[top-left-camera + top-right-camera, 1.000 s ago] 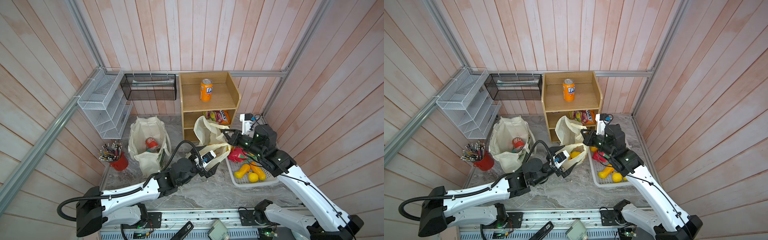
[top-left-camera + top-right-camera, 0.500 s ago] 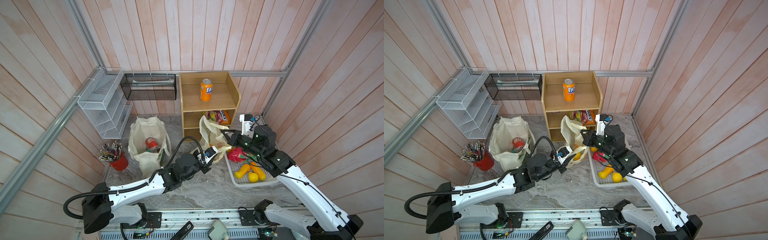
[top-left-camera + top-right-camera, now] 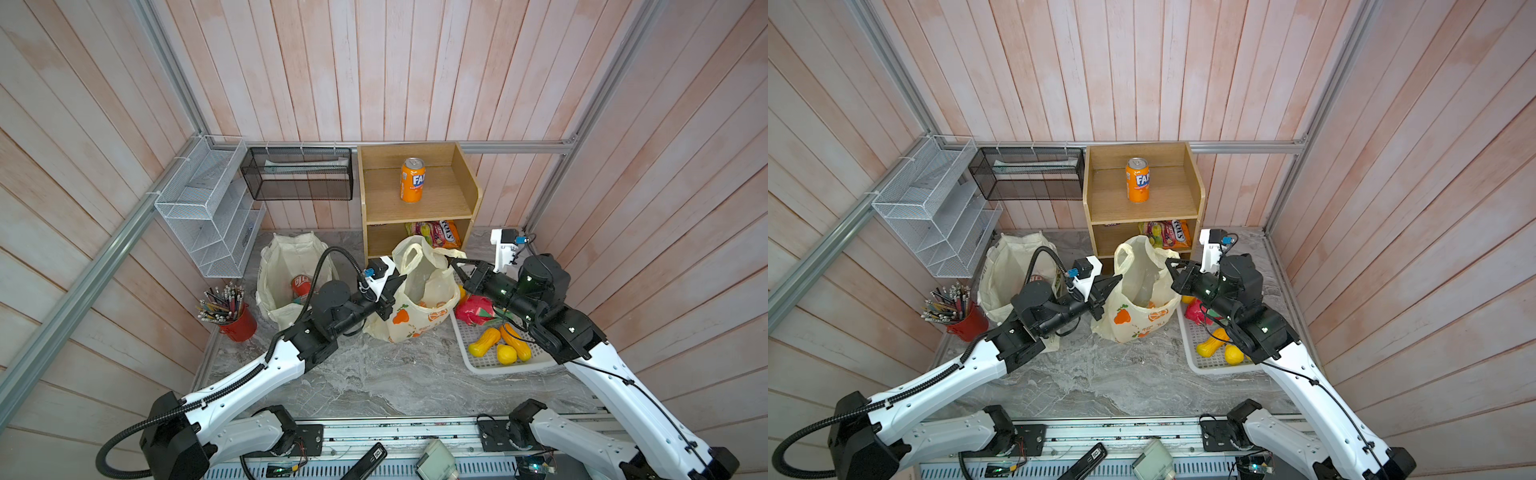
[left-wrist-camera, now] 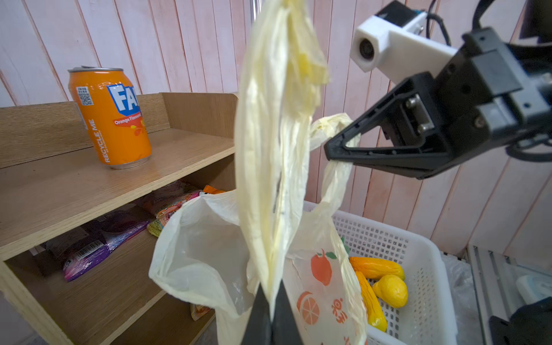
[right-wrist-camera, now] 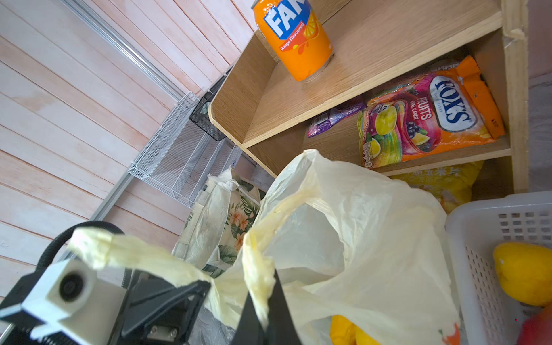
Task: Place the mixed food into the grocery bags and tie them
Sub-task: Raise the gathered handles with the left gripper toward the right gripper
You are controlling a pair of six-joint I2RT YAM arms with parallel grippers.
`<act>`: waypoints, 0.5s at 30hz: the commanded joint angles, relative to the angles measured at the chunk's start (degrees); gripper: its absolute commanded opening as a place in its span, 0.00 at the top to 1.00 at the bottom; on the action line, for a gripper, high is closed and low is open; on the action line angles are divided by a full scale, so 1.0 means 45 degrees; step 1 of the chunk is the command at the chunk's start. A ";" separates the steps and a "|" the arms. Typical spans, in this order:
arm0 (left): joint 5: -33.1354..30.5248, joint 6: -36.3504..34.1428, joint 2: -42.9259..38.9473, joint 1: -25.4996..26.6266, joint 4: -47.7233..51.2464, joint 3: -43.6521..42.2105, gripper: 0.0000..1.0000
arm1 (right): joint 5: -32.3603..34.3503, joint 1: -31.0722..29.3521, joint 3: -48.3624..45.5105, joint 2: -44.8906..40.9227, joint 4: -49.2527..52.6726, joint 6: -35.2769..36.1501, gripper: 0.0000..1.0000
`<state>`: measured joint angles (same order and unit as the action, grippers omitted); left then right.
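The pale-yellow plastic grocery bag (image 3: 419, 309) (image 3: 1142, 311), printed with orange fruits, stands mid-table with its mouth spread between my grippers. My left gripper (image 3: 402, 279) (image 3: 1118, 278) (image 4: 271, 307) is shut on its left handle (image 4: 274, 134). My right gripper (image 3: 451, 261) (image 3: 1168, 262) (image 5: 264, 316) is shut on the twisted right handle (image 5: 257, 263). A yellow toy fruit (image 5: 343, 331) lies inside this bag. Left of it the cream cloth tote (image 3: 286, 262) stands open with the red cola can (image 3: 302, 284) inside.
A white perforated basket (image 3: 486, 368) at the right holds yellow and orange toy fruits (image 3: 500, 345) and a red one (image 3: 473, 309). Behind the bag stands a wooden shelf (image 3: 415, 208) with an orange Fanta can (image 3: 412, 179) and a candy packet (image 3: 436, 235). A red pencil cup (image 3: 235, 322) and wire racks (image 3: 208, 208) are at the left.
My left gripper moved forward and up to the plastic bag's left handle and shut on it, pulling the bag more upright. The right gripper kept its hold.
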<state>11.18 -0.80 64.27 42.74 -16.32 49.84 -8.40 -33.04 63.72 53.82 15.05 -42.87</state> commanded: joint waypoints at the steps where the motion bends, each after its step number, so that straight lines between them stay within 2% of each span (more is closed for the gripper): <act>1: 0.2502 0.1806 -0.0050 -0.0948 -0.0386 0.0441 1.00 | 0.0720 -0.0632 0.0527 -0.0205 0.0331 -0.0238 1.00; 3: 0.3318 0.2196 0.0065 -0.1344 -0.0445 0.0540 1.00 | 0.1231 -0.1124 0.0765 -0.0146 0.0521 -0.0219 1.00; 4: 0.3752 0.2339 0.0159 -0.1526 -0.0419 0.0626 1.00 | 0.1326 -0.1291 0.0850 -0.0123 0.0559 -0.0235 0.94; 7: 0.4909 0.2770 0.0448 -0.1989 -0.0581 0.0667 1.00 | 0.1705 -0.1408 0.1022 0.0035 0.0852 -0.0117 0.63; 10: 0.6024 0.3379 0.0738 -0.2485 -0.1090 0.0547 1.00 | 0.2643 -0.1373 0.1607 0.0246 0.1614 0.0603 0.47; 12: 0.6724 0.3797 0.0946 -0.2784 -0.1360 0.0525 1.00 | 0.3040 -0.0950 0.2471 0.0581 0.2468 0.1498 0.41; 15: 0.7245 0.3929 0.1123 -0.2896 -0.1346 0.0613 1.00 | 0.2252 0.0378 0.3555 0.0985 0.3050 0.2445 0.40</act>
<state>37.32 14.31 68.82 30.09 -19.53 51.27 0.97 -34.98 75.50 57.52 24.43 -37.52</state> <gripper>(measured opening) 0.047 0.596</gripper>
